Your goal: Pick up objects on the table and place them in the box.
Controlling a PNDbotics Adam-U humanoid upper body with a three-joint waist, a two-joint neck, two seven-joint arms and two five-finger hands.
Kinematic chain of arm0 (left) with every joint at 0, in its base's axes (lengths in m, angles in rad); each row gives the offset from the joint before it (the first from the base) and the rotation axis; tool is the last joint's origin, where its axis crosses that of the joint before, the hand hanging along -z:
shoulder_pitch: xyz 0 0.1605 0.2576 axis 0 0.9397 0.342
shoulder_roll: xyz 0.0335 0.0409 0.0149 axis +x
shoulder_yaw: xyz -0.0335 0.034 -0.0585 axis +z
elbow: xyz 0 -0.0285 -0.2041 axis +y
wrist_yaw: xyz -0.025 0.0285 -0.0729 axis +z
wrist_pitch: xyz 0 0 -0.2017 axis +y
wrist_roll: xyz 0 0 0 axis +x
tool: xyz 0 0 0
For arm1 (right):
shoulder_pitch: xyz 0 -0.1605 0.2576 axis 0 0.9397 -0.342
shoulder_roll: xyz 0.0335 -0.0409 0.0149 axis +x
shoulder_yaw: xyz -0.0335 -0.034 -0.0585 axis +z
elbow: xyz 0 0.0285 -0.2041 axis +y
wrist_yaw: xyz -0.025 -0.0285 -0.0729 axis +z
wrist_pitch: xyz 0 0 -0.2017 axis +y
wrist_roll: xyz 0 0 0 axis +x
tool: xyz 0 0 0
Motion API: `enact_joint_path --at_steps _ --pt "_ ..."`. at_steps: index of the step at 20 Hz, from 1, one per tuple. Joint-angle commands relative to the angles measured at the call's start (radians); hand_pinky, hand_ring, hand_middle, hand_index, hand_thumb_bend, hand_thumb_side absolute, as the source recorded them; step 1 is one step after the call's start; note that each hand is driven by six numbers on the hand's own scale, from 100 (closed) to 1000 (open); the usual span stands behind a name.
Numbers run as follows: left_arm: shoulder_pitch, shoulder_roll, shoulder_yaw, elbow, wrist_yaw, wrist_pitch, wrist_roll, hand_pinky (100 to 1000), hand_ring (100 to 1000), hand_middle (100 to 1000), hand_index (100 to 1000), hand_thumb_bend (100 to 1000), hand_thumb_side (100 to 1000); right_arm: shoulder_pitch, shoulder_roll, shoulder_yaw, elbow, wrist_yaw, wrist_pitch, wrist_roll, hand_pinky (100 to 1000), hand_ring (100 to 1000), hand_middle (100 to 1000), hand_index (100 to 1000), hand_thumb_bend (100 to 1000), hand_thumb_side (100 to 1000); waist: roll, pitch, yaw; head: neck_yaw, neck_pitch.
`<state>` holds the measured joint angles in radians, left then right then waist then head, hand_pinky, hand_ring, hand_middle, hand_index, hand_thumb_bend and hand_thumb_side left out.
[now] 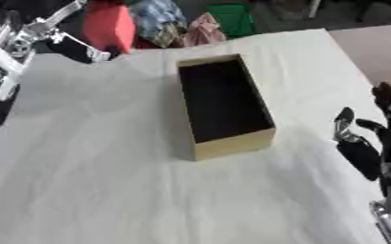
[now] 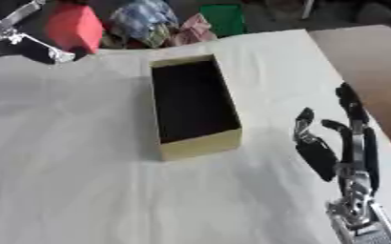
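While box (image 1: 224, 107) sits open mid-bench (image 1: 90, 181), interior dark, contents indiscernible. Objects (image 2: 161, 24) heaped at far edge, beside left hand (image 1: 74, 47), which holds a red block. Right hand (image 2: 345, 143) idle, fingers relaxed, empty. I judge placing outstanding.

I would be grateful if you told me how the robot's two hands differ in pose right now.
The right hand stands at the lower right beside the box, fingers straight and pointing up, open. The left hand is raised at the far upper left, well away from the box, its fingers on a red block. Only the left hand is seen holding anything.
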<state>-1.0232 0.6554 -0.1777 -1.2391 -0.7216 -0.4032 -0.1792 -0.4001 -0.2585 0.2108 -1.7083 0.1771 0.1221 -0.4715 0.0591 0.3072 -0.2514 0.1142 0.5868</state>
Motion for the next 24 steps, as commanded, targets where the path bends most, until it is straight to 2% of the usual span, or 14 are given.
enact_joint_path --at_steps 1,5,10,24 --pt "-0.027 0.015 0.0 -0.032 0.014 0.0 -0.013 765 667 550 767 286 146 -0.012 -0.006 0.001 -0.015 0.007 -0.002 0.005 753 1000 926 1000 100 210 -0.006 -0.026 0.0 0.004 -0.007" --pt "-0.045 -0.058 -0.07 -0.079 0.031 -0.042 -0.059 774 680 564 775 300 156 -0.025 0.013 0.02 -0.014 0.004 -0.006 0.023 753 1000 926 1000 100 213 -0.011 -0.024 -0.024 0.025 -0.016" --pt "-0.061 -0.163 -0.106 -0.035 -0.014 -0.092 -0.09 780 685 576 782 306 161 -0.032 0.024 0.027 -0.012 0.003 -0.01 0.031 753 1000 927 1000 100 215 -0.014 -0.022 -0.031 0.022 -0.02" --pt "-0.043 -0.247 -0.142 0.025 -0.094 -0.159 -0.065 798 703 632 810 375 167 -0.04 0.033 0.035 -0.012 -0.001 -0.017 0.041 752 1000 927 1000 100 219 -0.009 -0.011 -0.048 0.023 -0.022"
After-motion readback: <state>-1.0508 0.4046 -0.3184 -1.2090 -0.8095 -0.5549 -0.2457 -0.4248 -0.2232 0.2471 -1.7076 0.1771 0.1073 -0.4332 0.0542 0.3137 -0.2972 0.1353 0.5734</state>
